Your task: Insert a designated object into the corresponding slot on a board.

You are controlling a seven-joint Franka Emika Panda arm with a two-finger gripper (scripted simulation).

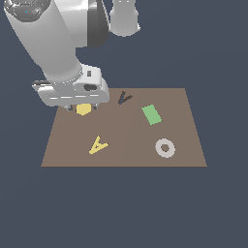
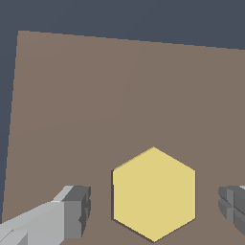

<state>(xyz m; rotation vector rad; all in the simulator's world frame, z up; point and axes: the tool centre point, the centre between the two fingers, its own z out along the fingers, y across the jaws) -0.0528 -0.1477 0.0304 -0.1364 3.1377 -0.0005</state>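
The yellow hexagonal block (image 1: 83, 109) lies flat on the brown board (image 1: 128, 133) near its far corner on the exterior view's left. My gripper (image 1: 83, 106) hangs right over it. In the wrist view the block (image 2: 154, 194) sits between my two fingertips (image 2: 76, 211), with a gap on each side, so the gripper (image 2: 155, 209) is open and touches nothing. A thin dark line runs along the block's edges. No hexagon-shaped cutout shows in either view. The board (image 2: 119, 86) fills most of the wrist view.
On the board lie a dark A-shaped cutout (image 1: 124, 97), a green rectangle (image 1: 151, 115), a yellow letter-A piece (image 1: 98, 145) and a grey ring (image 1: 165, 148). The board's edge runs close to the block on the exterior view's left.
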